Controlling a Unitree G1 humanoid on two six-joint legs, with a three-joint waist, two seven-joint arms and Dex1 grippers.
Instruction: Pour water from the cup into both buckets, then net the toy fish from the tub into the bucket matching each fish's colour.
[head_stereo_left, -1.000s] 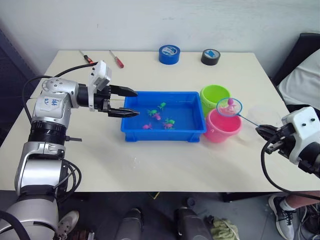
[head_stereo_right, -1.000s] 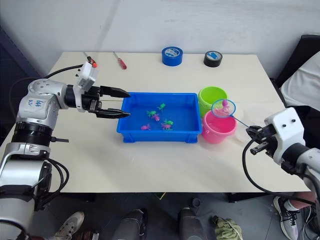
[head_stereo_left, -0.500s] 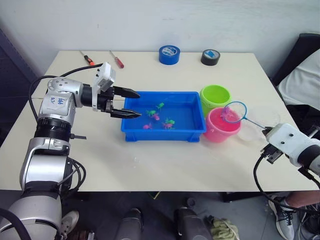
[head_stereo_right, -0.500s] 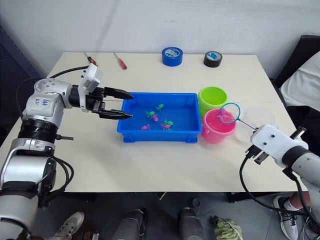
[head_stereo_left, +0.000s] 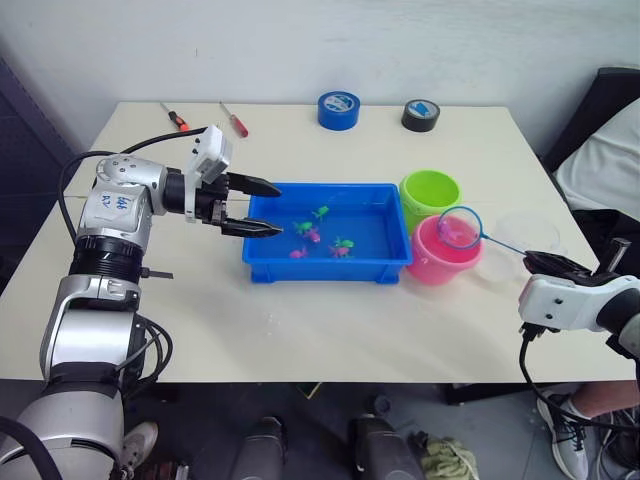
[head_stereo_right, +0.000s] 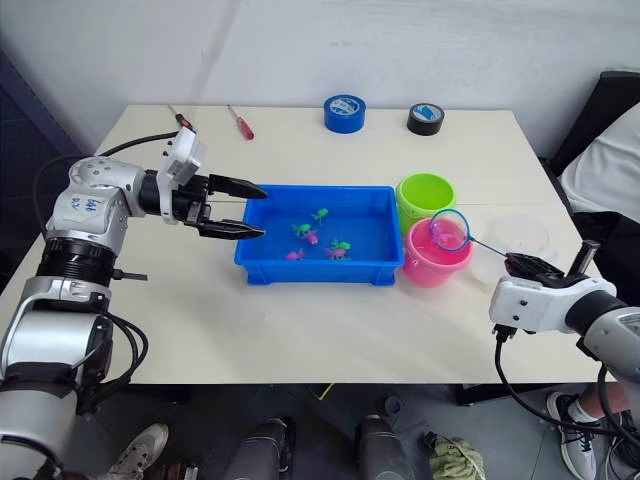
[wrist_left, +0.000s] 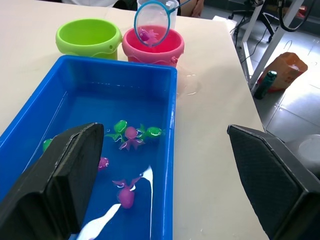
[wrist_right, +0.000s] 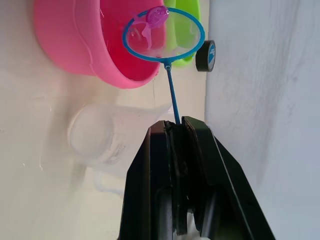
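The net (wrist_right: 163, 36) is held over the mouth of the pink bucket (head_stereo_left: 444, 251), its light blue hoop tilted, with one magenta fish (wrist_right: 156, 16) lying against the mesh near the rim. Its thin handle runs back to the right hand (wrist_right: 177, 126), whose two black fingers are clenched on the handle's end, near the table's right edge. Just behind the pink bucket and touching it, the lime green bucket (head_stereo_left: 430, 194) is seen standing upright. The clear cup (head_stereo_left: 512, 245) is set on the table just to the right of the pink bucket, under the net's handle.

To the left of both buckets, the blue tub (head_stereo_left: 327, 232) is seen with water in it and several small toy fish (wrist_left: 131, 136), magenta and green, gathered around its middle. A wet patch is visible on the table (head_stereo_left: 330, 320) beside the tub's right end, in front of the pink bucket.

The left hand (head_stereo_left: 255, 207) is held at the tub's left end, its fingers spread apart and grasping nothing, the tips reaching over the tub's rim.

Along the far edge of the table, a blue tape roll (head_stereo_left: 338, 108) and a black tape roll (head_stereo_left: 421, 114) are placed well apart from the tub, and two screwdrivers (head_stereo_left: 232, 118) lie toward the far left corner.
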